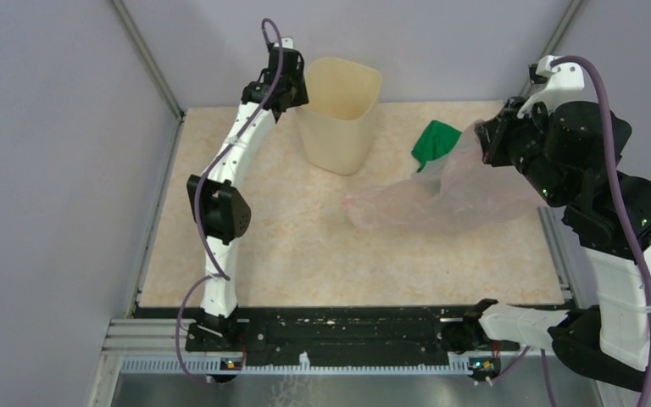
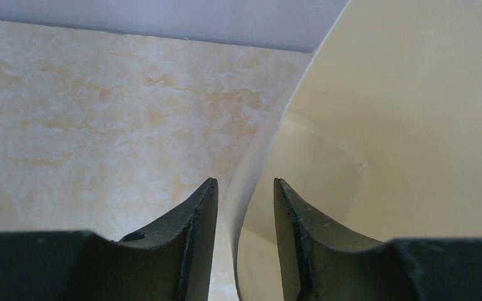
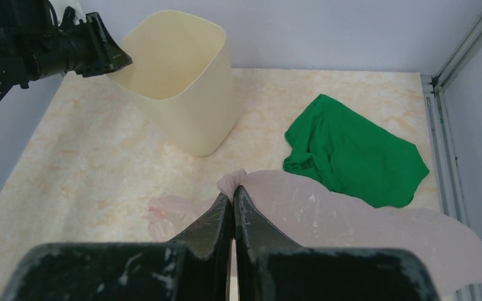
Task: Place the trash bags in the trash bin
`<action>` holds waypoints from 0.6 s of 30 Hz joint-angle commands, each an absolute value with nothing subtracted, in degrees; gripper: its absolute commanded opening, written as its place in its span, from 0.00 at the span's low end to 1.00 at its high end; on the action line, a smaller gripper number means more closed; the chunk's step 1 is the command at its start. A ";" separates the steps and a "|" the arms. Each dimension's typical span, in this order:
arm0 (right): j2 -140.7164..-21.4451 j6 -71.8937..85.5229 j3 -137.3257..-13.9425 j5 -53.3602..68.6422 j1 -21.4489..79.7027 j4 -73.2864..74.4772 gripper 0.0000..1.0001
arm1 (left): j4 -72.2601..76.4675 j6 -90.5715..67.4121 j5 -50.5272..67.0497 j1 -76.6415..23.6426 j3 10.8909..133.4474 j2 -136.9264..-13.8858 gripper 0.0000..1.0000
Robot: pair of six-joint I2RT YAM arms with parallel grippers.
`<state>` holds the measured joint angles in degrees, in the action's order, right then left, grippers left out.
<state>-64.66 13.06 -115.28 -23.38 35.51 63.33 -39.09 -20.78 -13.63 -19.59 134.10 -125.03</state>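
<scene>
The cream-beige trash bin (image 1: 335, 140) stands upright at the back of the table. My left gripper (image 1: 295, 91) is at its left rim; in the left wrist view the gripper (image 2: 245, 182) straddles the bin's wall (image 2: 414, 125) with a slim gap on either side, jaws partly open. My right gripper (image 1: 485, 140) is shut on a bunched edge of the pale-pink trash bag (image 1: 441, 199) and holds it above the table, right of the bin. The bag droops left and its far end rests on the table. In the right wrist view the gripper (image 3: 233, 191) pinches the bag (image 3: 351, 219).
A crumpled green cloth (image 1: 434, 142) lies on the table between the bin and the right gripper, partly behind the bag; it also shows in the right wrist view (image 3: 351, 150). Grey walls enclose the table on three sides. A black rail runs along the near edge.
</scene>
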 commanded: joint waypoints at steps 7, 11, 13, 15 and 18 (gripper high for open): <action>-65.48 10.78 -119.60 -24.78 35.96 62.08 0.00 | -39.99 -19.25 -11.78 -19.39 134.97 -123.74 0.15; -67.44 10.74 -125.95 -26.33 36.01 62.06 0.00 | -42.10 -18.87 -10.43 -19.42 135.00 -121.34 0.00; -67.53 10.64 -128.46 -27.35 35.98 60.85 0.00 | -43.16 -18.52 -10.08 -19.41 135.03 -120.13 0.00; -67.30 10.61 -130.90 -28.38 35.95 59.07 0.00 | -44.28 -18.05 -9.24 -19.42 135.03 -118.92 0.00; -65.05 11.69 -130.81 -27.95 36.03 52.89 0.00 | -46.24 -17.89 -7.76 -19.47 134.56 -117.38 0.00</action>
